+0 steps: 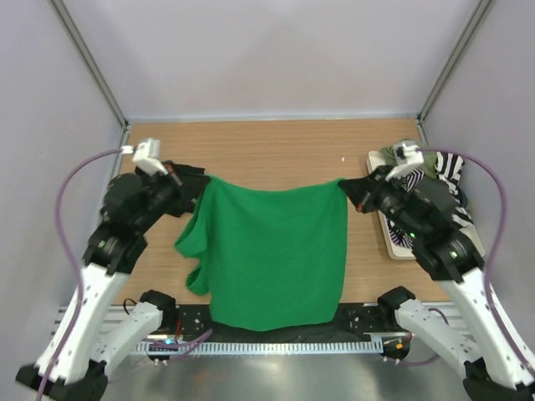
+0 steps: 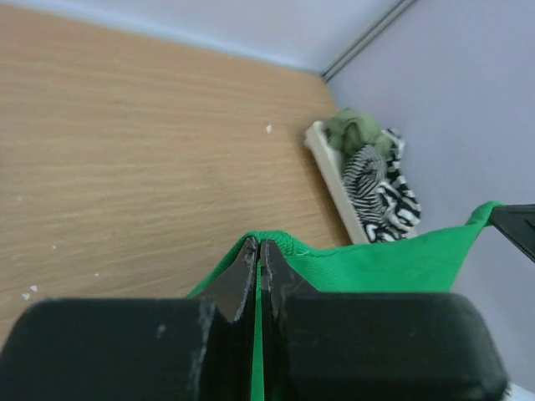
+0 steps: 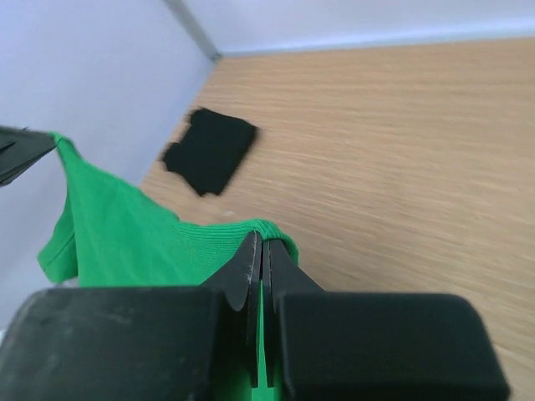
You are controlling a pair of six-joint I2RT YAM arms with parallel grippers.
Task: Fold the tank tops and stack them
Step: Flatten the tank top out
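Note:
A bright green tank top [image 1: 272, 251] hangs stretched between both arms above the table, its lower edge draping down to the near edge. My left gripper [image 1: 203, 180] is shut on the cloth's upper left corner [image 2: 276, 244], and my right gripper [image 1: 344, 185] is shut on the upper right corner [image 3: 267, 227]. A folded black tank top [image 3: 209, 150] lies flat on the table at the back left, partly hidden behind the left arm [image 1: 188, 171] in the top view. Olive [image 2: 355, 129] and black-and-white striped [image 2: 380, 188] tank tops lie heaped in a tray.
The white tray [image 1: 386, 225] stands along the table's right side, mostly hidden under the right arm. Grey walls with metal corner posts close in the wooden table [image 1: 276, 146] on three sides.

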